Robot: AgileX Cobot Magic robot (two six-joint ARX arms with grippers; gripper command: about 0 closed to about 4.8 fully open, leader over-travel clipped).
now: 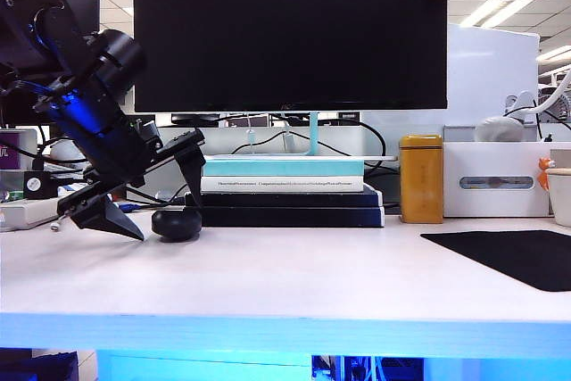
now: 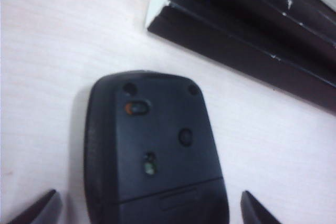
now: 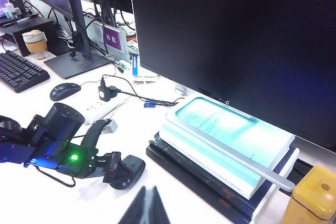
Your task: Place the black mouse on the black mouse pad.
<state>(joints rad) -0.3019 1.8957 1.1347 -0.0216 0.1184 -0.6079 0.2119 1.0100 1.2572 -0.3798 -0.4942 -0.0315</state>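
The task is barely begun. In the exterior view the pad (image 1: pixel 517 256) lies at the right edge of the frame on the near part of the white desk (image 1: pixel 285 283), bare, with nothing on it. The mouse (image 1: pixel 177 223) sits well apart from it, at the left of the frame, on the desk just in front of the stack of books (image 1: pixel 284 189). So the mouse is not yet lifted, carried or set down; all of that is left.

The left gripper (image 1: pixel 152 189) is down at the mouse, its two fingers spread wide, one on each side of it. In the left wrist view the mouse (image 2: pixel 152 156) fills the lower centre and appears to lie belly up, showing a switch and a sensor hole; only the finger tips (image 2: pixel 37 211) show at the lower corners, clear of its sides. The jaws are apart and not clamped on anything. I judge the step in hand to be the grasp: the fingers must close on the mouse's flanks before any move across to the pad.

The right gripper (image 3: pixel 143 208) shows only as a dark tip at the bottom of the right wrist view; its jaws are together and hold nothing, and it hangs off to the side, looking down on the left gripper (image 3: pixel 113 163) and the mouse (image 3: pixel 128 169).

Farther back stand the monitor (image 1: pixel 290 28), a yellow tin (image 1: pixel 421 178) and a white box (image 1: pixel 495 180).
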